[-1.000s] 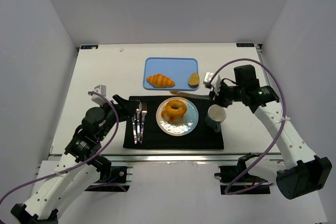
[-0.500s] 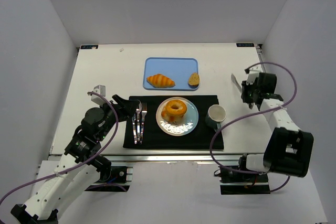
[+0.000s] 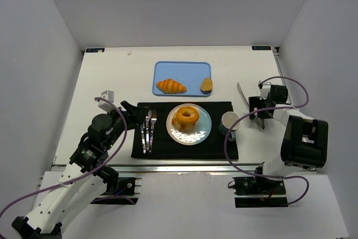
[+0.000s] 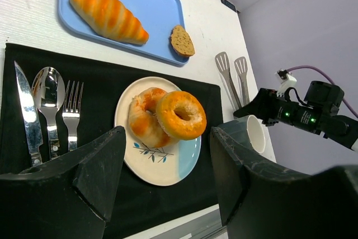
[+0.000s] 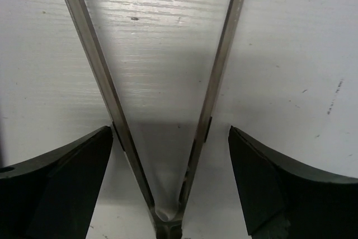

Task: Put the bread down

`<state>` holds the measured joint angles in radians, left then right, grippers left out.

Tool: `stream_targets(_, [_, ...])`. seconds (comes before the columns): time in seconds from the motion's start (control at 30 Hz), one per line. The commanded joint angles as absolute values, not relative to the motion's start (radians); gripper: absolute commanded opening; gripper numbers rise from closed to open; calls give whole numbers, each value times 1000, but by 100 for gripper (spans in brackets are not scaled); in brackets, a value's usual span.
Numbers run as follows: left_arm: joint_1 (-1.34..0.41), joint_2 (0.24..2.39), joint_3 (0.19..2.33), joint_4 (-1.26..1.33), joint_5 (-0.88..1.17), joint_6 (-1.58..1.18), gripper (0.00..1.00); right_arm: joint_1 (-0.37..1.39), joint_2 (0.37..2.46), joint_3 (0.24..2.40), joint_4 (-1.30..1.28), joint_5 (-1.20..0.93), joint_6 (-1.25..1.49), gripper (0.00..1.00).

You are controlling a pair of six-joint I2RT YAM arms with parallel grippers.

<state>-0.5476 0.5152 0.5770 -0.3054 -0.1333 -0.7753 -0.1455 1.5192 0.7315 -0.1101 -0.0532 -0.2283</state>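
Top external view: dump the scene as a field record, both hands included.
bread slice: on blue tray, right of croissant
plate: holds two bagels, sits on black mat
cutlery: knife, spoon, fork on mat, left of plate
mug: on mat, right of plate
tongs: flat on table, right of mat
left hand: open, empty, by mat's left edge
right hand: open, fingers astride the tongs' hinge end

Plate [image 3: 202, 131] sits between cutlery [image 3: 148, 130], left, and mug [image 3: 230, 122]; tray [image 3: 190, 71] behind.
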Motion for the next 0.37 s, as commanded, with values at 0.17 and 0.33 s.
stream_targets(0.17, [-548,529,589,-293,-117,-770,71,-181,1333,934,-254,-162,-382,89])
stream_targets(0.33, [-548,593,578,-245,-78,-761,62,-152,1321,1098,-348,-288,-368,90])
